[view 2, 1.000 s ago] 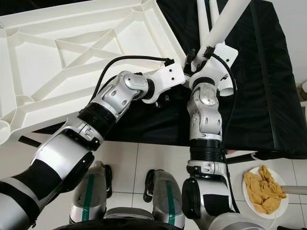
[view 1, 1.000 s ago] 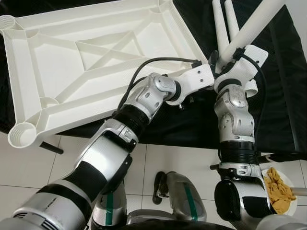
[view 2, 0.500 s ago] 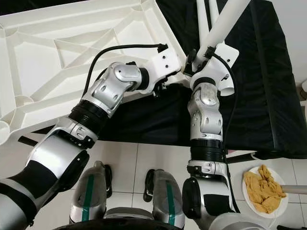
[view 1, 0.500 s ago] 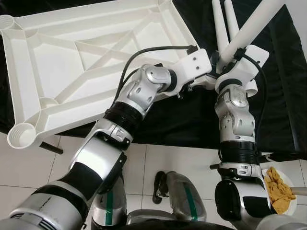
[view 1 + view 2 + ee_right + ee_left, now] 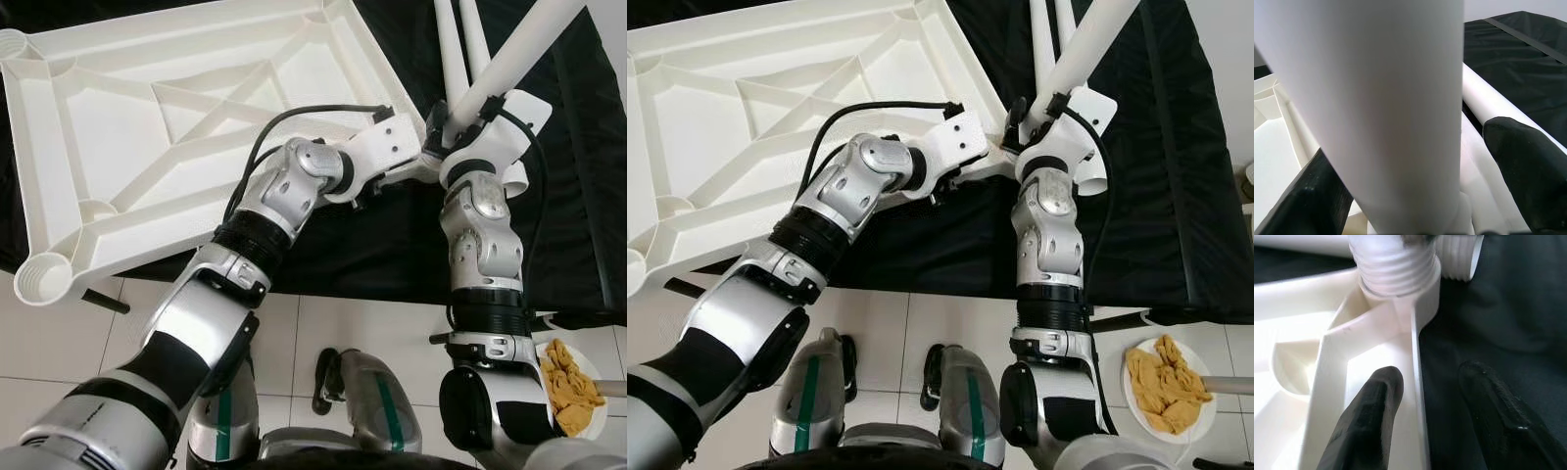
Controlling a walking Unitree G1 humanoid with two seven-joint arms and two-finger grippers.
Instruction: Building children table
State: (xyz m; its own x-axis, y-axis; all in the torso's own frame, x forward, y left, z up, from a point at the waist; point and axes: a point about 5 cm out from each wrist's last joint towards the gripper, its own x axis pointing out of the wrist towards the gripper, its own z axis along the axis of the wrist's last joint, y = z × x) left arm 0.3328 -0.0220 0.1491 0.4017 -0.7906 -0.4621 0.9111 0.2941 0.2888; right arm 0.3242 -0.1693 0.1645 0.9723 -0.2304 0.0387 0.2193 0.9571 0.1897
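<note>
The white plastic tabletop (image 5: 176,127) lies upside down on a black cloth (image 5: 1176,176), ribs and diagonal braces facing up, with a round leg socket (image 5: 41,279) at each corner. At the corner nearest both arms, a white table leg (image 5: 509,59) stands tilted in the socket, and its threaded end (image 5: 1396,264) sits at the socket's mouth, just ahead of the left gripper's fingertips. The right gripper (image 5: 1415,161) is open around this leg, one black finger (image 5: 1528,166) on either side of the thick white tube, a little way up from the threaded end. The left gripper (image 5: 1427,396) reaches to the same corner from the tabletop's side: its two black fingers (image 5: 1371,416) are spread apart and straddle the tabletop's thin upright rim (image 5: 1415,382), one finger over the white inner tray, the other over the black cloth, without closing on anything. Two more white legs (image 5: 460,49) lie on the cloth beyond the right gripper, running away from it side by side. Behind the arms, toward the robot's body, the floor (image 5: 362,323) is pale tile, and beside the right arm's base sits a white plate (image 5: 1136,401) carrying a crumpled yellow cloth (image 5: 1164,397).
</note>
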